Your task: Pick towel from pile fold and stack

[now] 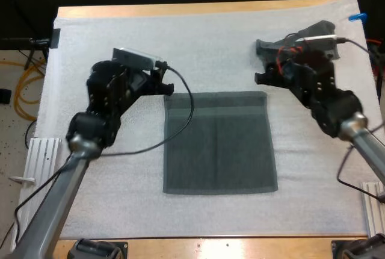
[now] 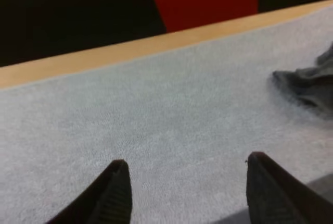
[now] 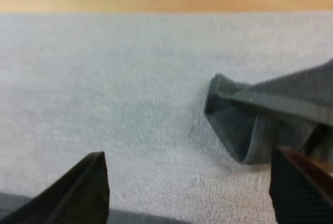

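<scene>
Folding is just starting: the left hand (image 1: 165,85) and right hand (image 1: 260,62) are hovering, fingers apart, beside far corners of the towel (image 1: 219,144), which probably need gripping next.

Beyond the flat towel (image 1: 219,143), the white mat (image 1: 204,36) lies bare to its far edge, so you have open passage there. The left gripper (image 1: 166,78) stands at the flat towel's far left corner and the right gripper (image 1: 257,61) beyond its far right corner, each with fingers spread. A crumpled towel (image 3: 263,122) blocks the room beyond that far right corner, close by the right gripper. Near the flat towel's front edge, the mat is free.
</scene>
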Controlling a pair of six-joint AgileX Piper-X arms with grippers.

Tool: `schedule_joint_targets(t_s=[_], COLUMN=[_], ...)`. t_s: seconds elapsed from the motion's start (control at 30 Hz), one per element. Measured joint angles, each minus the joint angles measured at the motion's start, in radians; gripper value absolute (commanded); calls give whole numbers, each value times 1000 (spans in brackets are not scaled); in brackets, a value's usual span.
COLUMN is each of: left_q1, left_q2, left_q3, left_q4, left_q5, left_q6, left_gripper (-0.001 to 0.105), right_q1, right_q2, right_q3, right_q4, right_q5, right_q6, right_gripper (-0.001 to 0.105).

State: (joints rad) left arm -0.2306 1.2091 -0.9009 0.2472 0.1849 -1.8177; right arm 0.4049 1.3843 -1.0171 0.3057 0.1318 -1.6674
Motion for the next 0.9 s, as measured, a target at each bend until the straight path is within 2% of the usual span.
schedule_joint_targets(t_s=[0.37,0.63,0.73,0.9], left_q1=[0,0,0,0], left_q2=[-324,-542,-603,-692], left_q3=[0,-2,-2,22], left_q4=[294,587,710,825], left_q5=[0,-1,-18,-40], left_q6=[0,0,0,0], left_gripper=[49,49,49,49], right_q1=[0,0,0,0], right_q2=[-310,-545,-624,-738], right_q3=[1,2,39,144], right_q4=[301,564,615,713], right_q5=[0,-13,-13,-13], right_q6=[2,75,94,144], right_gripper=[63,63,63,63])
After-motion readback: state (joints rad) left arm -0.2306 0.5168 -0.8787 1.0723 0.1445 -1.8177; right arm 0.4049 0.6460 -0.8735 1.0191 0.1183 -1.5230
